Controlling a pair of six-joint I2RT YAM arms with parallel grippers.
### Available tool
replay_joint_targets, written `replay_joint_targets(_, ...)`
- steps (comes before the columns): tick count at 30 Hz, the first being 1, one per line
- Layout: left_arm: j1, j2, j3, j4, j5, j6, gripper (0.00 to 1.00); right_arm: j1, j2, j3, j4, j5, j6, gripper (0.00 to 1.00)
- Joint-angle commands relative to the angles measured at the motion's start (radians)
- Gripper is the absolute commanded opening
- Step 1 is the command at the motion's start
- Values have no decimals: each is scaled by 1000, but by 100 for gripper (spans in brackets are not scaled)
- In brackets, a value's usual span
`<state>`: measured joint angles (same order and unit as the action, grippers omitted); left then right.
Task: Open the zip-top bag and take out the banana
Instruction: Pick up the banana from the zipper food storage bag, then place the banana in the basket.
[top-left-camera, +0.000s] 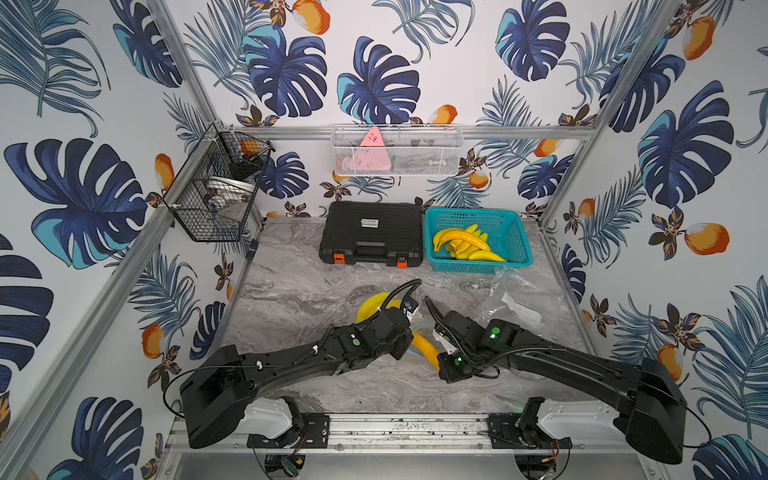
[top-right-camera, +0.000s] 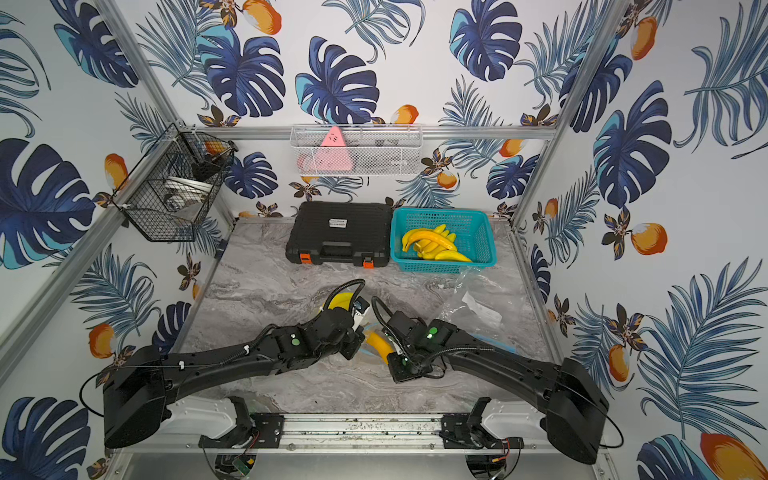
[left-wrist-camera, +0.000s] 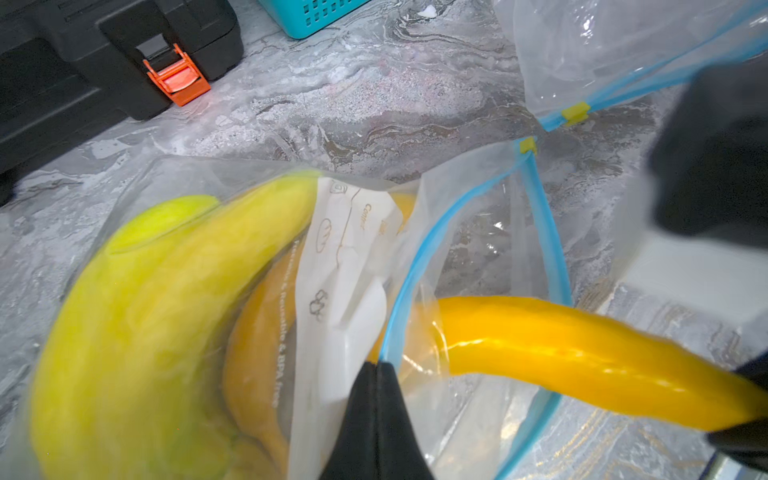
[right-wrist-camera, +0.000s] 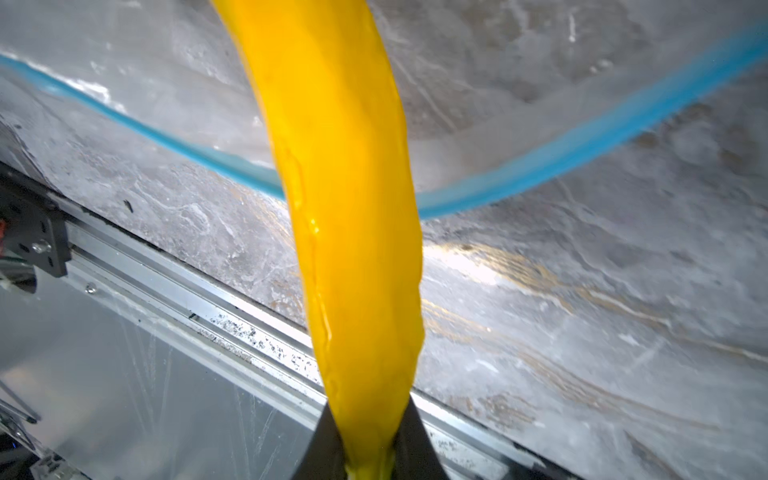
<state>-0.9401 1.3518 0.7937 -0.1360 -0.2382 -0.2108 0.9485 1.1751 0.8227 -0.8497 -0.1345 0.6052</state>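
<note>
Gripping hard here: the right claw (right-wrist-camera: 368, 451) is clamped on the end of the orange-yellow banana (right-wrist-camera: 345, 199), a finger on each side. From that grip the fruit's long axis runs straight away from the claw, across the blue zip track (right-wrist-camera: 519, 187) and into the mouth of the zip-top bag (left-wrist-camera: 419, 232). So the bag lies dead ahead of the claw, and the clear way out, I'd say, is back along that same line toward the counter's front edge. Roughly half the banana looks clear of the mouth.

The left claw (left-wrist-camera: 376, 386) is the nearer one to the bag — its jaws are pinched together on the film just by the rim, anchoring it. A second, greener banana (left-wrist-camera: 158, 316) sits inside and could drag along.

All this is mid-width on the marble counter (top-left-camera: 291, 286), nearer the front edge. A loose bag (top-left-camera: 511, 303) lies toward the right edge — a teal basket (top-left-camera: 478, 266) and black case (top-left-camera: 370, 228) sit along the back edge, side by side.
</note>
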Motion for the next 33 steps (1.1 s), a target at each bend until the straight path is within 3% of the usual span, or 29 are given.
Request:
replay_joint_targets(1, 8, 10, 16, -31, -50, -18, 0, 9, -110, -13, -96, 83, 153, 10)
replay_joint_targets(6, 24, 37, 37, -27, -45, -6, 0, 50, -193, -38, -237, 153, 237, 11)
replay_joint_targets(10, 26, 27, 30, -21, -30, 2, 0, 56, -229, -4, -322, 272, 276, 6)
replay_joint_targets(16, 26, -8, 1, 7, -1, -9, 0, 57, -158, 68, -361, 465, 311, 2)
replay_joint_targets(20, 26, -7, 4, 2, -5, -7, 0, 57, -118, 159, -382, 605, 328, 3)
replay_joint_targets(23, 26, 1, 6, 2, 0, -12, 0, 37, -131, 226, -345, 734, 266, 7)
replay_joint_targets(26, 25, 2, 1, 9, 8, -16, 0, -150, -122, 276, -233, 736, 79, 8)
replay_joint_targets(29, 26, -7, -9, 15, 6, -21, 0, -456, -72, 252, 29, 534, -155, 8)
replay_joint_targets(31, 25, -18, -16, 15, 5, -19, 0, -600, 31, 271, 168, 424, -247, 8)
replay_joint_targets(33, 26, -31, -28, 21, 1, -21, 0, -667, 188, 356, 281, 378, -327, 9)
